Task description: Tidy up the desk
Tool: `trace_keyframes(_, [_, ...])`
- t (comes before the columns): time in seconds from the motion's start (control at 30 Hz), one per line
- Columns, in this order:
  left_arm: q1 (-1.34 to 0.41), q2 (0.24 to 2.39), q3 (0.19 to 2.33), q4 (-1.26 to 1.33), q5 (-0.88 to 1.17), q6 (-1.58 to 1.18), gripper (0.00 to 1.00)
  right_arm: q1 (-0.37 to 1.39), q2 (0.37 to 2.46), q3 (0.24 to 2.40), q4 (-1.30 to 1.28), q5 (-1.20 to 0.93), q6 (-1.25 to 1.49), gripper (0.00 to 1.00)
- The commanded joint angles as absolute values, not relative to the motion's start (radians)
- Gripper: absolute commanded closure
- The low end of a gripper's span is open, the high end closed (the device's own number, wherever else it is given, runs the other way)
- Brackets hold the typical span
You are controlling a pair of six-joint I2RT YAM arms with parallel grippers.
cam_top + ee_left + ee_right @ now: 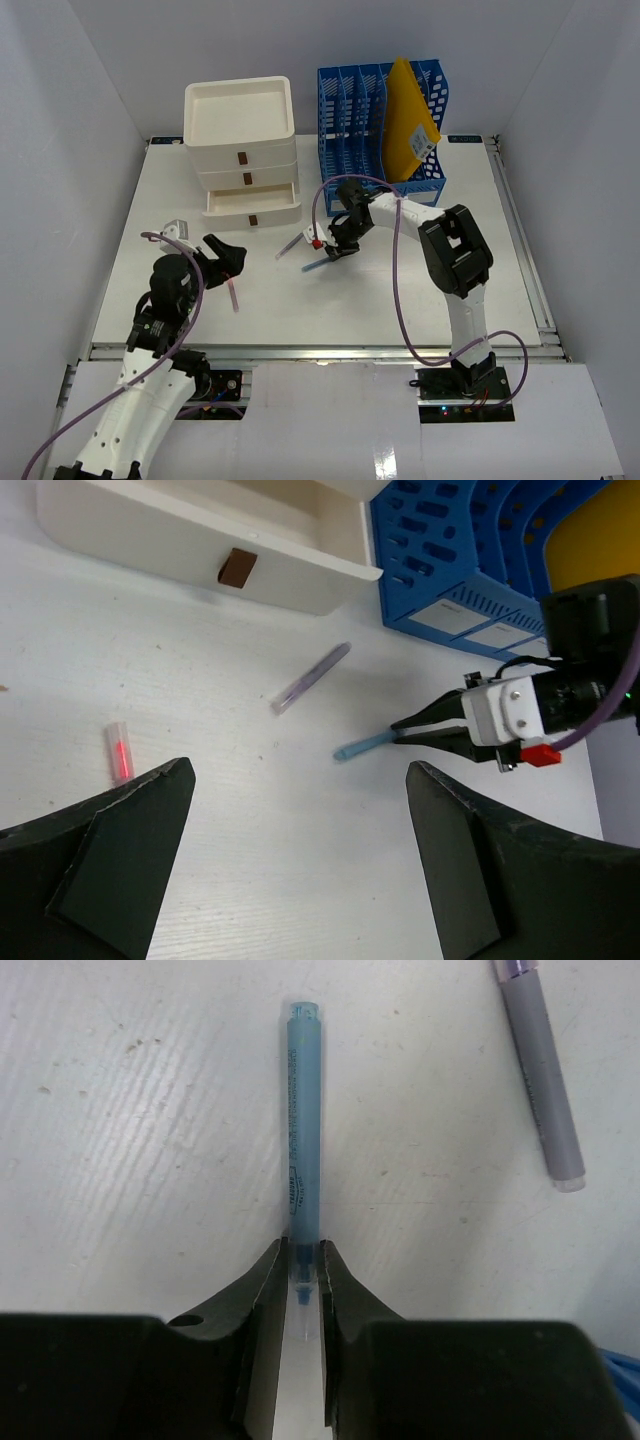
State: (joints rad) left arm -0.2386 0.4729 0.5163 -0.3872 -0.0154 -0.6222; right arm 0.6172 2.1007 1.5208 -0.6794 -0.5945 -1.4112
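The white desk (420, 290) holds three pens. My right gripper (301, 1260) is shut on the capped end of a blue pen (301, 1120), which lies low on or just over the desk, mid-table (313, 266). A purple pen (540, 1080) lies beside it, apart from it (290, 246). A red pen (234, 295) lies near my left gripper (228, 262), which is open and empty, hovering over bare desk (300, 780). The left wrist view shows the red pen (119, 752), the purple pen (312, 677), the blue pen (365, 745) and the right gripper (420, 728).
A white three-drawer box (240, 140) stands at the back left with its bottom drawer (252, 200) pulled open. A blue file rack (350, 110) holding a yellow envelope (408, 125) stands at the back right. A silver rail (320, 348) runs along the front edge.
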Motion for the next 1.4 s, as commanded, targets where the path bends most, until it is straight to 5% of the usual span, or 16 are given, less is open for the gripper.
trace_keyframes(0.0, [-0.242, 0.530, 0.512, -0.453, -0.067, -0.708, 0.02, 0.624, 2.027, 1.449, -0.689, -0.605, -1.305, 0.91])
trace_keyframes(0.33, [-0.242, 0.716, 0.508, -0.519, -0.126, -0.799, 0.06, 0.687, 1.956, 1.698, -0.655, -0.660, -0.996, 0.92])
trace_keyframes(0.67, [-0.241, 0.818, 0.495, -0.519, -0.168, -0.829, 0.08, 0.748, 2.229, 2.132, -0.392, -0.383, -0.748, 0.92])
trace_keyframes(0.93, [-0.238, 0.859, 0.485, -0.500, -0.172, -0.825, 0.10, 0.767, 2.332, 2.172, -0.184, -0.270, -0.704, 0.92])
trace_keyframes(1.03, [-0.239, 0.871, 0.473, -0.487, -0.168, -0.826, 0.10, 0.774, 2.349, 2.176, -0.157, -0.248, -0.704, 0.88])
trace_keyframes(1.2, [-0.239, 0.892, 0.462, -0.466, -0.168, -0.827, 0.12, 0.776, 2.357, 2.164, -0.144, -0.238, -0.710, 0.64])
trace_keyframes(1.37, [-0.239, 0.944, 0.472, -0.443, -0.185, -0.815, 0.18, 0.775, 2.265, 2.072, -0.166, -0.295, -0.706, 0.56])
